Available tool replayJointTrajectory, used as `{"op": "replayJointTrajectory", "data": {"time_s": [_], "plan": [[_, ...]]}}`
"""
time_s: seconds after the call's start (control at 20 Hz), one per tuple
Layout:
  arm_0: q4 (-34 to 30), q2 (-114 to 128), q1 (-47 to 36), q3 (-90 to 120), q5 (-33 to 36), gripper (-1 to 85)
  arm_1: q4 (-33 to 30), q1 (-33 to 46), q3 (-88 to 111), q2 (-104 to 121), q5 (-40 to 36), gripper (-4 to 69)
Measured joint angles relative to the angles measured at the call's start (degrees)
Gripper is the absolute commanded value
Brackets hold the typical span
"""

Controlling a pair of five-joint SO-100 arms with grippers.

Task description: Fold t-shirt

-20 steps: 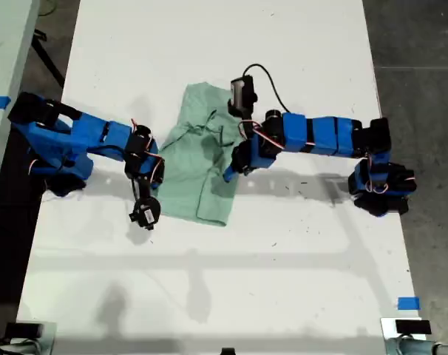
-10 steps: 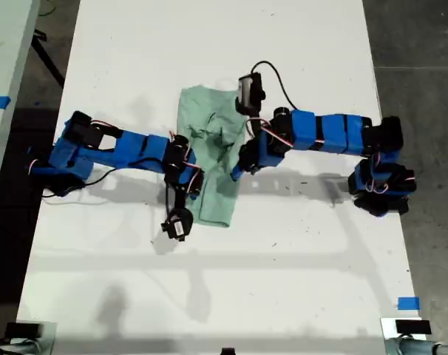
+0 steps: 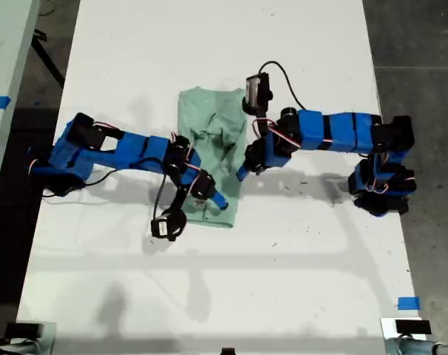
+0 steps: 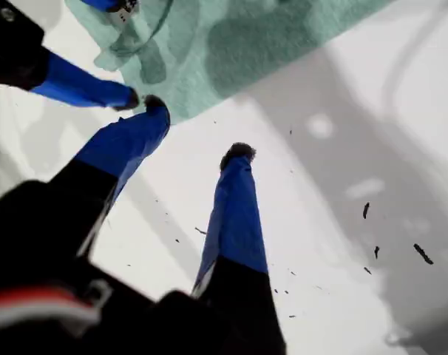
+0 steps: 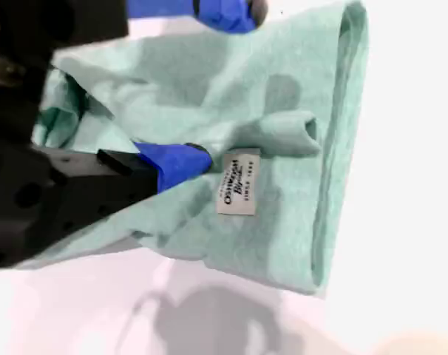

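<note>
1. The t-shirt point(image 3: 209, 118) lies crumpled and partly folded near the middle of the white table point(image 3: 209, 296), between the two blue arms, longer up and down the exterior view than across it
2. Its top edge in the exterior view is fairly straight; the middle is bunched into creases, and its lower end is narrower
3. My first gripper point(image 3: 241, 174) reaches in from the exterior view's right and sits at the shirt's right edge, low over the table
4. In the first wrist view my first gripper point(image 4: 197, 129) has its jaws spread apart with only bare table between them; it holds nothing, and the shirt point(image 4: 283, 37) begins just past the tips
5. One fingertip point(image 4: 156, 103) of it is right at the cloth's edge; I cannot tell whether it touches
6. My second gripper point(image 3: 215, 198) comes in from the exterior view's left and lies over the shirt's lower end
7. In the second wrist view one blue finger point(image 5: 172, 164) of it hovers over the shirt point(image 5: 283, 222), its tip just beside a white label point(image 5: 239, 183) with dark print
8. The other finger is in sight at the top of that view, spread apart from the first, so my second gripper is open and not pinching the cloth
9. A small raised fold of cloth stands just beyond that tip, and one long edge of the shirt is doubled over
</note>
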Motion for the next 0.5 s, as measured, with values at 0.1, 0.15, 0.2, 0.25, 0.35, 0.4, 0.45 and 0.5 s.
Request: {"op": "replayJointTrajectory", "data": {"time_s": [0.1, 0.15, 0.2, 0.25, 0.35, 0.4, 0.45, 0.5], "plan": [[4.22, 10.37, 0.0, 0.62, 1.58, 37.4, -0.26, 0.26, 0.79, 0.09, 0.0, 19.5], [6.77, 16.08, -0.09, 1.49, 1.85, 37.0, -0.35, 0.35, 1.32, 0.7, 0.0, 19.5], [9.76, 21.71, -1.76, 2.99, 2.2, 36.4, -0.44, 0.44, 1.58, 1.76, 0.0, 19.4], [12.39, 27.51, -3.43, 5.36, 2.2, 36.0, -0.44, 0.53, 2.46, 3.25, 0.09, 19.4], [15.12, 39.11, -7.56, 13.62, 2.2, 35.1, -0.44, 0.88, 5.8, 7.38, 0.88, 19.3], [15.12, 44.91, -9.58, 19.42, 2.02, 34.9, -0.35, 1.05, 7.91, 10.2, 1.67, 19.3], [15.12, 50.36, -10.37, 25.31, 1.14, 34.5, -0.35, 1.05, 10.28, 13.45, 2.46, 18.4], [15.12, 55.37, -10.46, 31.2, -0.26, 33.6, -0.35, 1.05, 12.83, 16.7, 3.43, 15.3]]}}
